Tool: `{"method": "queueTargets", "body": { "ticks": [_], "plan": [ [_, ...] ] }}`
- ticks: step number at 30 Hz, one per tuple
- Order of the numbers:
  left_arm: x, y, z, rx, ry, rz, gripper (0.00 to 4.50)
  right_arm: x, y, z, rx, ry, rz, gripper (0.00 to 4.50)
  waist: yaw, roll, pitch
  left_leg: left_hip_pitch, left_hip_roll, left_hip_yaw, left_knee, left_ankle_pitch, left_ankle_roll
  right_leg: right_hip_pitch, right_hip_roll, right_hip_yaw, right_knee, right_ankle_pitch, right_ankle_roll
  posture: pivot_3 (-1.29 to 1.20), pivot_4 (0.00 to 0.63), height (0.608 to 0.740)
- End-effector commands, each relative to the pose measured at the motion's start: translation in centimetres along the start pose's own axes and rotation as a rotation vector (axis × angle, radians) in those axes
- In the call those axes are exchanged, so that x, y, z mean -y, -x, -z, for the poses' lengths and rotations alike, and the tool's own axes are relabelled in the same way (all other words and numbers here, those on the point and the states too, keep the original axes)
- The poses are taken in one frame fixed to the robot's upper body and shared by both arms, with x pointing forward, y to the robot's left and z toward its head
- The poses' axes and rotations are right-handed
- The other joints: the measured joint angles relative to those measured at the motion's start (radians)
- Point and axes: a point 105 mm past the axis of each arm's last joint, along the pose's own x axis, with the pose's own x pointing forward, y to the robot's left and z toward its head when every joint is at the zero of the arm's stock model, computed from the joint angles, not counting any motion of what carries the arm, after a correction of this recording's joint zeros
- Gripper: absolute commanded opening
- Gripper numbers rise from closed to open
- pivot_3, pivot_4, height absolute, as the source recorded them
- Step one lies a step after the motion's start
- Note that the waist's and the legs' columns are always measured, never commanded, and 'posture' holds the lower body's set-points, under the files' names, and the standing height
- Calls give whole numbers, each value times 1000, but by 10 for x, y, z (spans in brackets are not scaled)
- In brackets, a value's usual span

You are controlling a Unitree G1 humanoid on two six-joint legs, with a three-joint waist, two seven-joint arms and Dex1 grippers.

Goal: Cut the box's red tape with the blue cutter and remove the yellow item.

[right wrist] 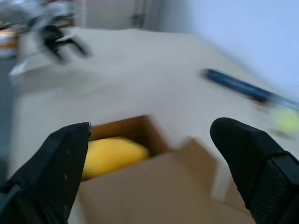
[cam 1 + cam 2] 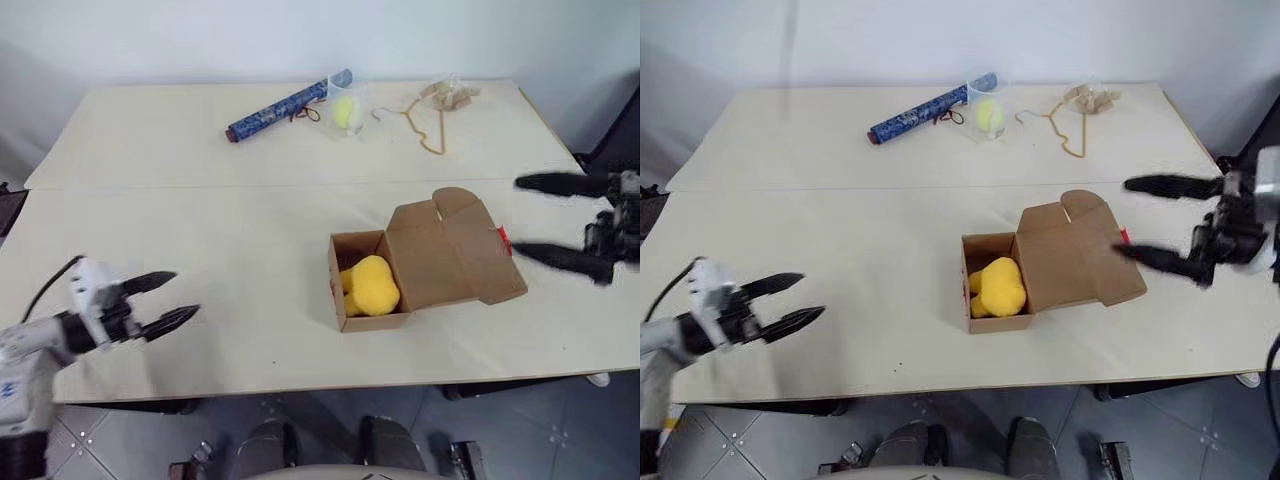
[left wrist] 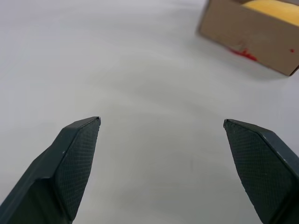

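Two grippers are seen with their fingers spread wide and nothing between them. The left gripper (image 2: 170, 302) is at the lower left of the frame, over the near edge of the table (image 2: 200, 210), well apart from the box (image 2: 425, 262). The right gripper (image 2: 540, 218) is at the right edge, its fingers pointed toward the box from just beside it — one tip is near the opened lid.

The box is placed right of centre, its flaps thrown open toward the right. The yellow item (image 2: 372, 285) is lying inside the open compartment, at its near side. A sliver of the red tape (image 2: 503, 240) is visible at the right edge of the lid. At the upper middle of the frame, a dark-blue patterned roll (image 2: 288, 105) is laid slantwise — beside it a clear cup (image 2: 345, 110) with a yellow-green ball, and further right a tan hanger (image 2: 428, 125).
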Motion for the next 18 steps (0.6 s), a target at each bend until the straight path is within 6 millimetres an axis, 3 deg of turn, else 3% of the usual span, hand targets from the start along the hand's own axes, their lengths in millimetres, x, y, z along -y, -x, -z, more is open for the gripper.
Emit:
{"method": "queueTargets", "body": {
  "ticks": [1,6,9,15,18],
  "plan": [
    [21,-11,-30,33,-62,112,4485,-14,-6,-7,19,43,-56,4500,12,0,0,0,0,0,1,0,0,1,-1,0,0,0,0,0,150,740],
    [52,-63,-74,-5,-182,357,4485,-19,0,-11,-18,78,-41,4500,36,-1,0,0,-2,-1,2,0,1,1,-2,0,-1,1,-1,0,150,740],
    [78,-110,-103,-16,-236,505,4485,-18,8,-16,-59,82,-17,4500,36,-1,0,0,-4,0,2,0,1,2,-1,1,0,1,-2,0,150,740],
    [127,-184,-118,-154,-359,679,4485,-19,14,-19,-103,68,24,4500,29,-2,1,1,-5,6,1,0,0,1,4,1,0,1,-1,0,150,740],
    [146,-208,-115,-205,-400,741,4485,-23,15,-17,-135,33,27,4500,30,-3,1,0,-3,10,0,1,-1,0,6,1,-1,1,-2,0,150,740]
  ]
}}
